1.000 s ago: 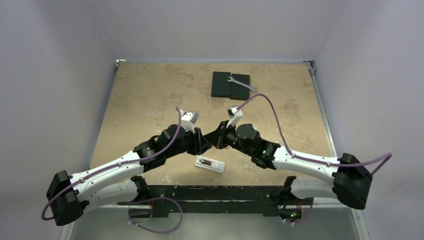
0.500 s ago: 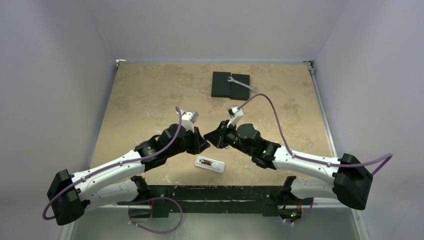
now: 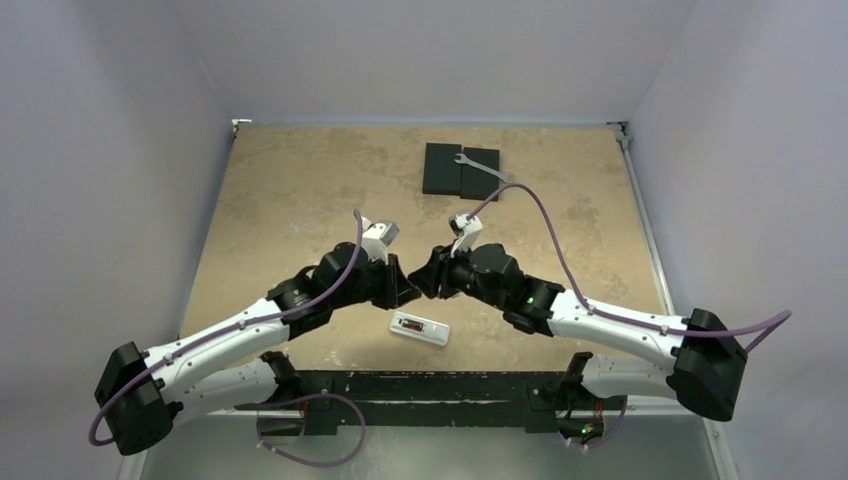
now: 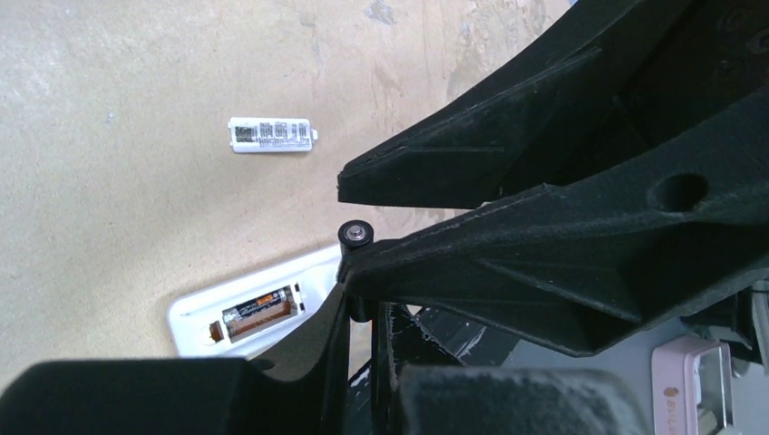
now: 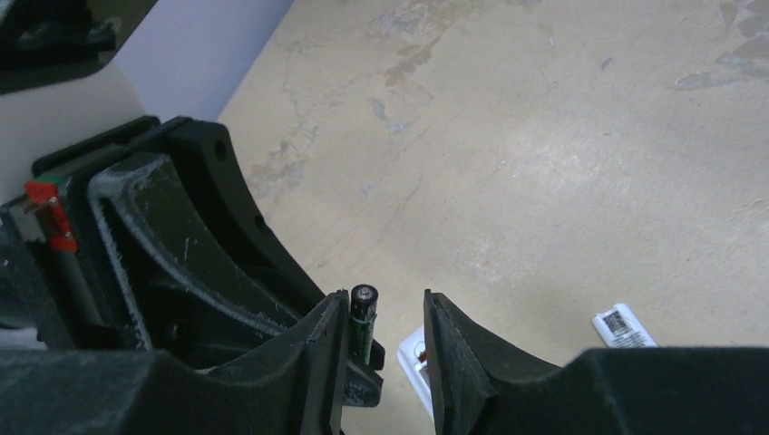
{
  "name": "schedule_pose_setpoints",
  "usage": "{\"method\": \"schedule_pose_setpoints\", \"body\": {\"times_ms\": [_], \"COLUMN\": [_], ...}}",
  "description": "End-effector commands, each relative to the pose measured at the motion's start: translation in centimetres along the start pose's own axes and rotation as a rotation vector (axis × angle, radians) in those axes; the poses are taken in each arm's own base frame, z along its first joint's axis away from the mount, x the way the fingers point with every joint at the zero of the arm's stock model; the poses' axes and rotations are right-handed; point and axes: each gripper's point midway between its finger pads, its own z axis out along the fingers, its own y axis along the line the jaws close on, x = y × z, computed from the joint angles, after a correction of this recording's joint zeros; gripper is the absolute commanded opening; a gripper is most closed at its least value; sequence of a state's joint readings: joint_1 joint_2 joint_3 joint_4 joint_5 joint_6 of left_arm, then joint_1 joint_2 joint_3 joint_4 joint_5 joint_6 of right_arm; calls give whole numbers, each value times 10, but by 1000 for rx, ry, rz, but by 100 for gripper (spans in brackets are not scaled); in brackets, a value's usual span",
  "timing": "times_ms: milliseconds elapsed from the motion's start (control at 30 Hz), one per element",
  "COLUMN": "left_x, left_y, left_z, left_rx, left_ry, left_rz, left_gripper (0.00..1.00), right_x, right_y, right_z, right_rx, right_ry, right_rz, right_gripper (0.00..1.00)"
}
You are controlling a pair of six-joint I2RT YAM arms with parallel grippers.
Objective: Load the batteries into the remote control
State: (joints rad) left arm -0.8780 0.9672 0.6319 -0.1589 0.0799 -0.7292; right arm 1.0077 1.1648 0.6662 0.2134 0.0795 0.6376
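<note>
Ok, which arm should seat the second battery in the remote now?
Left. The left gripper is shut on the second battery, close to the remote control, whose recess already holds the first battery. The right gripper stands open, holding nothing.

Tan table (image 3: 290, 190) mottled with brown. White remote control (image 3: 420, 328), dark copper-labelled battery (image 4: 258, 311) in its recess. Black second battery (image 5: 363, 319), silvery cap. White battery cover (image 4: 270, 134), black barcode print. Black blocks (image 3: 440, 170), silver wrench (image 3: 485, 168), purple cables (image 3: 548, 232), white-and-black arms (image 3: 230, 335).
</note>
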Motion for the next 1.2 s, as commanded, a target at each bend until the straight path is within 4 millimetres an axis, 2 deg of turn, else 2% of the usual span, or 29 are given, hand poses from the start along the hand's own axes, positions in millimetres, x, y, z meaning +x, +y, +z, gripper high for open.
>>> {"method": "schedule_pose_setpoints", "body": {"times_ms": [0,267,400,533,667,967,1167], "left_x": [-22,-14,-10,-4,4,24,36], "left_y": [-15,-16,-21,-26,-33,-39,-39], "left_z": [0,-3,-5,-8,-10,-16,-19], "left_rx": [118,167,191,220,274,339,370], "left_ry": [-42,57,106,152,195,316,378], "left_rz": [19,47,71,85,93,91,79], "left_gripper": [0,0,0,0,0,0,0], "right_x": [-7,-23,-20,-6,3,-6,-8], "right_y": [14,10,31,50,56,66,80], "right_z": [-14,-32,-45,-53,-57,-86,-104], "right_rx": [-37,1,-103,-143,-159,-290,-430], "right_ry": [33,70,92,132,185,191,156], "right_rz": [-135,-357,-469,-610,-710,-977,-1108], "right_gripper": [43,42,42,48,50,51,52]}}
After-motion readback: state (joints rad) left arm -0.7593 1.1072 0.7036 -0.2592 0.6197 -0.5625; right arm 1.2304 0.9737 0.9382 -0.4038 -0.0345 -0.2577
